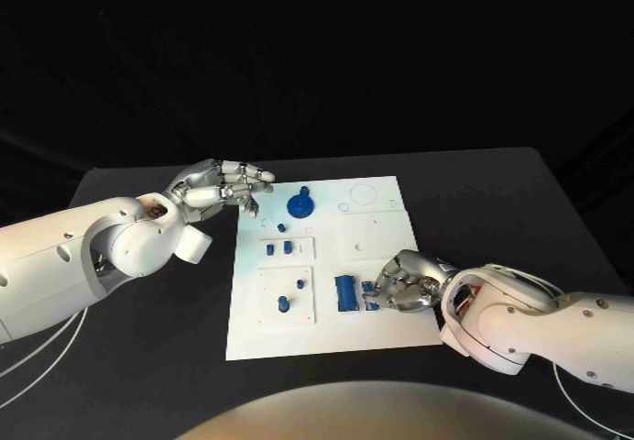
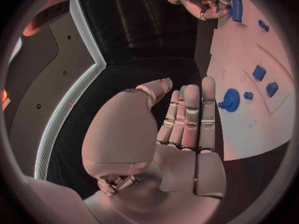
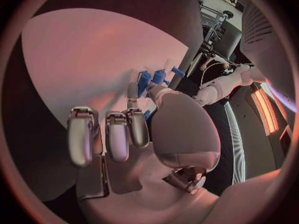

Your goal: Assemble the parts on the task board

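The right hand (image 1: pixel 407 282) is low over the near right part of the task board (image 1: pixel 383 234), with its fingers curled down beside the long blue block (image 1: pixel 346 291). In the right wrist view the fingertips (image 3: pixel 132 90) reach toward small blue parts (image 3: pixel 154 77), but I cannot tell if a part is already pinched or only touched. My judgement is that the step in hand is picking or seating a small part near this block. The next move calls for a sure pinch on one small piece, then a careful alignment over its socket before pressing.

The left hand (image 1: pixel 222 187) hovers beside the far left corner of the board, apart from it. Its fingers (image 2: pixel 190 115) are straight and close together, and it holds nothing.

The board has several shallow recessed panels. The middle left panel (image 1: pixel 289 247) holds two small blue pieces (image 1: pixel 278 247). The panel nearer the robot (image 1: pixel 284 295) holds two more, both inside (image 1: pixel 283 302) it. A round blue gear (image 1: pixel 301 203) stands at the far side of the board. The right middle panel (image 1: pixel 370 236) has no blue piece that I can see
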Controlling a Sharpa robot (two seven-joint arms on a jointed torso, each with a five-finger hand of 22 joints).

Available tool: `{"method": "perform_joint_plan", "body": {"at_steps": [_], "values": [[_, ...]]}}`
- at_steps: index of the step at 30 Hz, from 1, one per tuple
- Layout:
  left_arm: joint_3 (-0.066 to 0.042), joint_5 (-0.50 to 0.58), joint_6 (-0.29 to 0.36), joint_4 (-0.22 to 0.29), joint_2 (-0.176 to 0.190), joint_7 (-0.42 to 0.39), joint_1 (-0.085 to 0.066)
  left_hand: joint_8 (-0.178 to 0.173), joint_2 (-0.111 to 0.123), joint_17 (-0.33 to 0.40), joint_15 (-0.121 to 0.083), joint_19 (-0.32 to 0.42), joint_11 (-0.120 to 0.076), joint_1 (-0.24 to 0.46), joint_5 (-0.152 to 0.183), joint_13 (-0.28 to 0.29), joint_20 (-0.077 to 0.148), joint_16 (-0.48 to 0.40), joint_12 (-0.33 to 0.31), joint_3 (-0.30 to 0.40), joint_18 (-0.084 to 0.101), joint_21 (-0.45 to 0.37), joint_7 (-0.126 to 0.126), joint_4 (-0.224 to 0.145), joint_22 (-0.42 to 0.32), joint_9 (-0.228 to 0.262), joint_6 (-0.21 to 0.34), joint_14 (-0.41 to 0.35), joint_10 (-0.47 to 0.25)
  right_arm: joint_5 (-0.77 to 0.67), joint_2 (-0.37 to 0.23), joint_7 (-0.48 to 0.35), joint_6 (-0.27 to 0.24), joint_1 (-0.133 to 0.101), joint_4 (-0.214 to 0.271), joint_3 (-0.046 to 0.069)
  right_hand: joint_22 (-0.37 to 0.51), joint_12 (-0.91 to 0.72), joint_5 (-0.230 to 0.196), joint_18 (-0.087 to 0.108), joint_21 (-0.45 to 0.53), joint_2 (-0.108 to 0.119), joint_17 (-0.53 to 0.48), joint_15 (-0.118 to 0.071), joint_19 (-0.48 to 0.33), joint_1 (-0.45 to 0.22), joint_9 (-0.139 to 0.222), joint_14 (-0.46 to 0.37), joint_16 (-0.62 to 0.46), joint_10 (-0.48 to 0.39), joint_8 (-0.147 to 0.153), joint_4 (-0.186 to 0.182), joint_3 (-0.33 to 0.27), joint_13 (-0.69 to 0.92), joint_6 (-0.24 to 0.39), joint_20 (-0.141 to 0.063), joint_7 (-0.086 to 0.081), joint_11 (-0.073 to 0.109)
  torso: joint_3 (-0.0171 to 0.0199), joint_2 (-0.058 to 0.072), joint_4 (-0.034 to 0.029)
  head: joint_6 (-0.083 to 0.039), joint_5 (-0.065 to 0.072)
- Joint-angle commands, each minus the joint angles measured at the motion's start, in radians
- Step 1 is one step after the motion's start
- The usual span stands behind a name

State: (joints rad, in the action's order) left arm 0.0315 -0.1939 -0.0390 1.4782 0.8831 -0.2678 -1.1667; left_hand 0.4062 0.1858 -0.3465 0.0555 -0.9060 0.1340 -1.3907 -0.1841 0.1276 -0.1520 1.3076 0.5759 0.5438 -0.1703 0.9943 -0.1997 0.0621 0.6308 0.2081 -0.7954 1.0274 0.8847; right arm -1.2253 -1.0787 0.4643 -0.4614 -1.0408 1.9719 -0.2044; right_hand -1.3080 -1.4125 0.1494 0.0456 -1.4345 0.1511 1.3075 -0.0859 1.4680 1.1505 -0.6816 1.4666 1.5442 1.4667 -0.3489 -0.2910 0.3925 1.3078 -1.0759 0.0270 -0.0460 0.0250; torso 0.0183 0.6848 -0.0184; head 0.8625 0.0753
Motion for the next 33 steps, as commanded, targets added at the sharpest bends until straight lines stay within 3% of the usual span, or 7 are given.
{"method": "perform_joint_plan", "body": {"at_steps": [1, 7, 9, 11, 17, 28, 33], "values": [[-0.001, 0.0, -0.02, 0.003, -0.001, -0.003, 0.0, 0.005, -0.001, 0.001, 0.004, -0.004, -0.001, 0.007, -0.006, -0.002, -0.004, -0.002, 0.006, 0.005, -0.015, -0.005, -0.001, -0.002, -0.002, 0.002, 0.008, 0.0, -0.003, 0.002, 0.001, 0.001, 0.007, 0.002, 0.0, -0.001, -0.227, -0.006, -0.004, -0.019, -0.004, 0.0, 0.197, -0.004, 0.064, -0.018, -0.003, 0.091, 0.001, 0.061, 0.004, -0.001, 0.005, 0.18, -0.007, -0.007, 0.003, 0.005, -0.0002, -0.001, 0.0002, 0.0, 0.0], [-0.001, 0.0, -0.02, 0.003, -0.001, -0.002, 0.0, 0.005, -0.001, 0.001, 0.004, -0.004, -0.001, 0.007, -0.006, -0.002, -0.004, -0.002, 0.006, 0.005, -0.015, -0.005, -0.001, -0.002, -0.002, 0.002, 0.008, 0.0, -0.003, 0.003, 0.002, 0.0, 0.006, 0.002, -0.004, -0.001, -0.226, -0.004, -0.004, -0.018, -0.001, 0.004, 0.196, -0.003, 0.063, -0.095, -0.007, 0.091, 0.0, 0.061, 0.006, -0.003, -0.01, 0.18, -0.009, -0.006, 0.002, 0.004, -0.0002, 0.0, -0.0002, -0.003, 0.002], [-0.001, 0.0, -0.021, 0.003, -0.002, -0.002, 0.0, 0.005, -0.001, 0.001, 0.004, -0.004, -0.001, 0.007, -0.006, -0.002, -0.004, -0.002, 0.006, 0.005, -0.015, -0.005, -0.001, -0.002, -0.002, 0.002, 0.008, 0.0, -0.003, 0.005, 0.002, -0.002, 0.004, 0.002, -0.006, -0.001, -0.226, -0.004, -0.013, -0.018, 0.0, 0.025, 0.195, -0.004, 0.062, -0.163, -0.015, 0.091, 0.0, 0.061, 0.003, -0.002, -0.061, 0.18, -0.012, -0.007, 0.004, 0.006, -0.0003, 0.0, -0.0002, -0.003, 0.003], [-0.001, -0.001, -0.021, 0.002, -0.002, -0.002, 0.0, 0.005, -0.001, 0.001, 0.004, -0.004, -0.001, 0.007, -0.006, -0.002, -0.004, -0.002, 0.006, 0.005, -0.015, -0.005, -0.001, -0.002, -0.002, 0.002, 0.008, 0.0, -0.003, 0.006, 0.002, -0.005, 0.003, 0.002, -0.006, -0.001, -0.226, -0.005, -0.013, -0.018, -0.001, 0.026, 0.196, -0.005, 0.063, -0.181, -0.019, 0.091, 0.0, 0.061, 0.002, -0.002, -0.084, 0.181, -0.011, -0.008, 0.005, 0.007, -0.0002, 0.0, -0.0001, -0.005, 0.002], [-0.001, -0.003, -0.021, 0.001, -0.003, -0.001, 0.0, 0.005, -0.001, 0.001, 0.004, -0.004, -0.001, 0.007, -0.006, -0.002, -0.004, -0.002, 0.006, 0.005, -0.015, -0.005, -0.001, -0.002, -0.002, 0.002, 0.008, 0.0, -0.003, 0.008, -0.008, -0.016, 0.011, 0.002, -0.002, -0.001, -0.226, -0.005, -0.012, -0.018, -0.001, 0.028, 0.196, -0.006, 0.062, -0.18, -0.021, 0.091, 0.0, 0.061, 0.002, 0.0, -0.093, 0.181, -0.011, -0.008, 0.006, 0.007, -0.0008, 0.0, 0.0003, -0.003, 0.002], [0.0, -0.004, -0.02, -0.002, -0.003, -0.001, 0.0, 0.005, -0.001, 0.001, 0.004, -0.004, -0.001, 0.007, -0.006, -0.002, -0.004, -0.002, 0.006, 0.005, -0.015, -0.005, -0.001, -0.002, -0.002, 0.002, 0.008, 0.0, -0.003, 0.026, -0.055, -0.078, 0.095, 0.001, 0.014, -0.001, -0.226, -0.008, -0.01, -0.018, -0.001, 0.04, 0.198, -0.006, 0.062, -0.076, -0.033, 0.091, 0.001, 0.062, 0.003, 0.01, -0.128, 0.183, -0.004, -0.009, 0.005, 0.007, -0.0001, -0.002, 0.0023, -0.004, 0.0], [0.0, -0.004, -0.022, -0.003, -0.005, -0.002, 0.0, 0.005, -0.001, 0.001, 0.004, -0.004, -0.001, 0.007, -0.006, -0.002, -0.004, -0.002, 0.006, 0.005, -0.015, -0.005, -0.001, -0.002, -0.002, 0.002, 0.008, 0.0, -0.003, 0.028, -0.06, -0.084, 0.106, 0.001, 0.015, -0.001, -0.227, -0.008, -0.01, -0.018, -0.002, 0.041, 0.199, -0.006, 0.063, -0.074, -0.033, 0.091, 0.001, 0.062, 0.003, 0.009, -0.131, 0.184, -0.004, -0.009, 0.005, 0.007, 0.0005, -0.002, 0.0008, -0.008, -0.001]]}}
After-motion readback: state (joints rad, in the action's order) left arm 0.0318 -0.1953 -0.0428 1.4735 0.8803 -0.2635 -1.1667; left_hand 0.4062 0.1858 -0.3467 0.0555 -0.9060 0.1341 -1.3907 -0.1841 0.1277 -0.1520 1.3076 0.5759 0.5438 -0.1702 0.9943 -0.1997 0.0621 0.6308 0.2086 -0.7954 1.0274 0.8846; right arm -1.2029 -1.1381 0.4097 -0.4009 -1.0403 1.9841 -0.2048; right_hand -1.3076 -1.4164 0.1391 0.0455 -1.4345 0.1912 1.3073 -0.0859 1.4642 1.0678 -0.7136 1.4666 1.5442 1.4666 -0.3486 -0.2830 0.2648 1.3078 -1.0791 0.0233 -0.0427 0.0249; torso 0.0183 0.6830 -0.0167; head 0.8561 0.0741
